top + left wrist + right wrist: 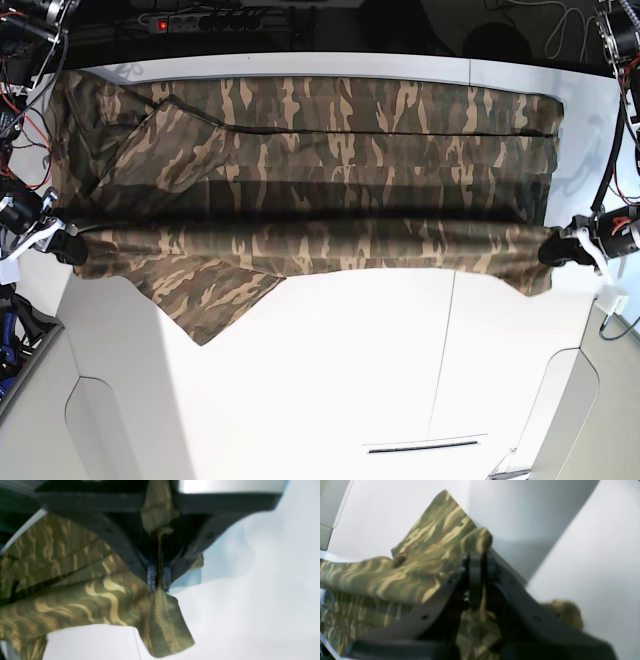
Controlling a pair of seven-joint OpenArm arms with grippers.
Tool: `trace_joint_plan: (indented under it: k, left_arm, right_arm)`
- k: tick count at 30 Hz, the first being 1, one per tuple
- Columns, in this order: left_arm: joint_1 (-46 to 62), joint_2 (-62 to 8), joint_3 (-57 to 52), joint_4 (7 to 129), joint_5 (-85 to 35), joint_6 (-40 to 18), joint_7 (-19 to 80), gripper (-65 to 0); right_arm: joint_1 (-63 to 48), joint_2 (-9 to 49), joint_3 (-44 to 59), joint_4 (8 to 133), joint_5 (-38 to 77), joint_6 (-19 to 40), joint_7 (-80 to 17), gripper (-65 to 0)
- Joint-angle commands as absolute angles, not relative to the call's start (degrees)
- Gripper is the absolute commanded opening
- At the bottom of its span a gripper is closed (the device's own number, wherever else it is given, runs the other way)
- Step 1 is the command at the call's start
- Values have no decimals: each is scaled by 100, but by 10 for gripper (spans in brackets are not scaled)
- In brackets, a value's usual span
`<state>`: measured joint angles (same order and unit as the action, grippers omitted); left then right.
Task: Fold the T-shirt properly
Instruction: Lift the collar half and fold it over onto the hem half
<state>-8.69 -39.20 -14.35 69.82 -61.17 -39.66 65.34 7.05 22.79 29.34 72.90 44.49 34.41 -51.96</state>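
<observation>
The camouflage T-shirt (330, 150) lies spread across the far half of the white table (400, 360), and its near edge is lifted and stretched taut between both grippers. My left gripper (553, 250) is on the right of the base view, shut on the hem corner of the T-shirt (162, 615), which hangs below the closed fingertips (151, 576). At the left of the base view my right gripper (72, 247) is shut on the T-shirt (440, 540), with cloth bunched between its jaws. A sleeve (215, 290) droops below the raised edge.
A power strip with a red light (195, 20) and cables lie behind the table's far edge. Wires and arm parts (20, 60) crowd the left side, and more cabling (615, 120) hangs at the right. A seam (445, 350) runs through the table top.
</observation>
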Motion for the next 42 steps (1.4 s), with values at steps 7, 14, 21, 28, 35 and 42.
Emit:
trace_joint_plan:
  k: [7, 14, 21, 28, 35, 42]
  left_arm:
    - [-567, -4066, -1514, 7249, -6193, -4000, 6455, -650]
    - [-362, -3955, -1511, 7247, -6193, -4000, 6451, -650]
    - [-364, -3889, -1511, 7247, -6167, -4000, 6348, -650]
    - [-362, -3889, -1511, 7247, -6176, -4000, 6335, -650]
    - [-366, -3889, -1511, 7247, -6193, -4000, 6300, -650]
    - [-364, -3889, -1511, 7247, -6191, -4000, 6300, -650]
  right_arm:
    - [375, 2408, 3288, 7382, 4801, 3448, -5083, -650]
    - [169, 2392, 3400, 7371, 4731, 3430, -5074, -631]
    - [215, 2392, 3400, 7371, 4534, 3426, -4139, -312]
    - [733, 2119, 3400, 7371, 3675, 3317, -3601, -312]
    - [1238, 1756, 3190, 7061, 3148, 3277, -3380, -312]
    - [1809, 1732, 2141, 5896, 2698, 3277, -2912, -312]
